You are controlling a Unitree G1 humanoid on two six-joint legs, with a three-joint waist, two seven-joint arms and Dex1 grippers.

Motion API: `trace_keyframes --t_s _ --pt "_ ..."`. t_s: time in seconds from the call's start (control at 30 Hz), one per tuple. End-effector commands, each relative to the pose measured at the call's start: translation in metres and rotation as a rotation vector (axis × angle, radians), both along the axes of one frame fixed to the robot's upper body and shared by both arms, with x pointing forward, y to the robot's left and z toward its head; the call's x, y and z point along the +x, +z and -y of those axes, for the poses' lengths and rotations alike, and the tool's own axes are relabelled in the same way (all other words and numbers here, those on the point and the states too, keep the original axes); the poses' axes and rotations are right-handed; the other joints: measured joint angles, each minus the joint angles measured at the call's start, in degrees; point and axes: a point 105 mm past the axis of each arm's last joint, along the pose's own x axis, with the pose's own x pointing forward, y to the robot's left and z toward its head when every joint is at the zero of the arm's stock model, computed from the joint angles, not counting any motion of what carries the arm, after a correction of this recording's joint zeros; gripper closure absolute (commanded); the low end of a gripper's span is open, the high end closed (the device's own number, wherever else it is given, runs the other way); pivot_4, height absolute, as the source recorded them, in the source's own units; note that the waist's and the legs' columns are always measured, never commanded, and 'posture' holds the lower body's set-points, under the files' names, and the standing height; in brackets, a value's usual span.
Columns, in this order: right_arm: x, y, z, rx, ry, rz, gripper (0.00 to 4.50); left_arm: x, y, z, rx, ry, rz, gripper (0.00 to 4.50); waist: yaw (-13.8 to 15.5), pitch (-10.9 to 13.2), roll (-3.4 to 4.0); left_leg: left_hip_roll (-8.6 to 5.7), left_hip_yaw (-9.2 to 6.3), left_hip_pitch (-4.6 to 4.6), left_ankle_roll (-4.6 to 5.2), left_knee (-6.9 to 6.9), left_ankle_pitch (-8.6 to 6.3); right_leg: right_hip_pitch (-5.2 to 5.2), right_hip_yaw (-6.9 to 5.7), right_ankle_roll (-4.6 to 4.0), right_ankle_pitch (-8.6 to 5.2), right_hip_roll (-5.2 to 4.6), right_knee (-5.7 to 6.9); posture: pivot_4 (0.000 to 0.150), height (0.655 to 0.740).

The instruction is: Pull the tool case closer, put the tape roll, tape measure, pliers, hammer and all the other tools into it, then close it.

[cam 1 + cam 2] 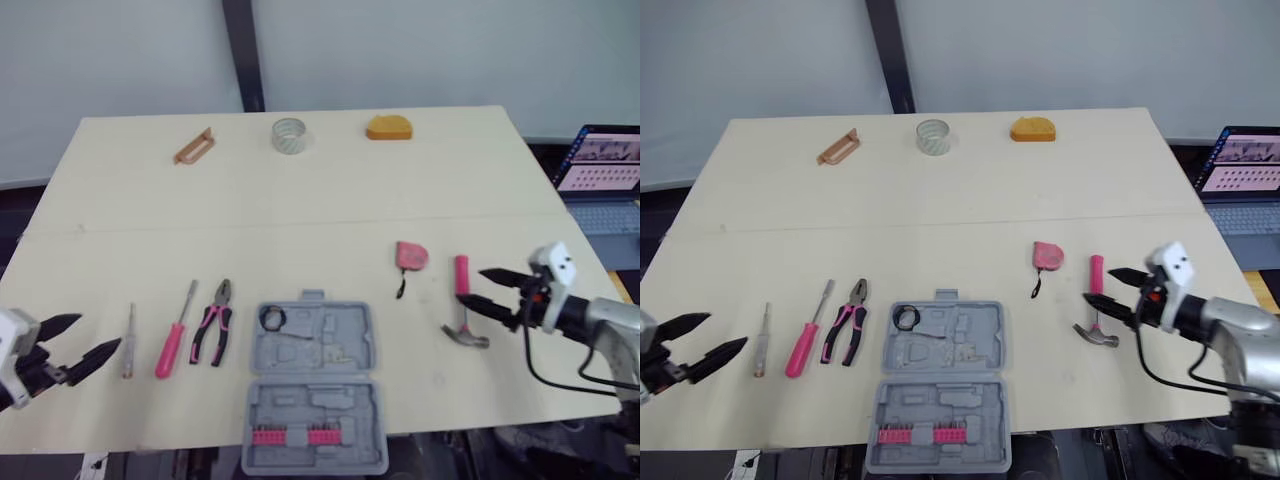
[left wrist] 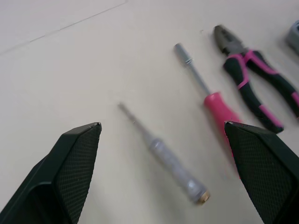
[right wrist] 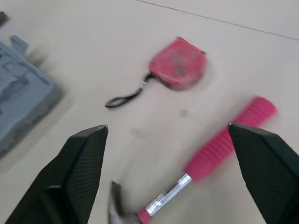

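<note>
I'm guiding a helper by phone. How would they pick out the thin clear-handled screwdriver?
On the table, find the open grey case at the near edge. Three tools lie in a row to its left: pliers, pink screwdriver, then the clear screwdriver. It is the outermost and slimmest, with a see-through handle instead of a pink one.
</note>
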Motion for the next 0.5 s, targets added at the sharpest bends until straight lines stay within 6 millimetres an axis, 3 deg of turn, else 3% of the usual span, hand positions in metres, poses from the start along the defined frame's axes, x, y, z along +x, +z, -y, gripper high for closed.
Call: trace_keyframes --t_s 0.03,0.17,0.5 --pt "-0.008 -0.001 0.037 -0.043 -0.1 0.011 0.07 -0.011 0.004 -0.023 0.027 0.072 0.026 0.0 0.0 0.0 -0.04 0.0 0.01 -0.01 0.0 0.03 0.0 0.0 0.0 0.0 0.0 0.0 0.0 0.15 0.74" --pt "-0.011 -0.01 0.05 -0.054 -0.142 -0.004 0.07 -0.013 -0.001 -0.027 0.034 0.075 0.023 0.0 -0.2 0.0 -0.04 0.02 0.02 0.03 0.0 0.05 0.0 0.02 0.02 0.0 0.0 0.0 0.04 0.15 0.74" --pt "-0.01 -0.019 0.055 -0.092 -0.147 -0.006 0.07 -0.008 0.0 -0.025 0.041 0.06 0.041 0.0 -0.2 0.0 -0.04 0.03 0.06 0.03 -0.01 0.05 0.0 0.0 0.04 0.0 0.0 0.0 0.05 0.15 0.74"
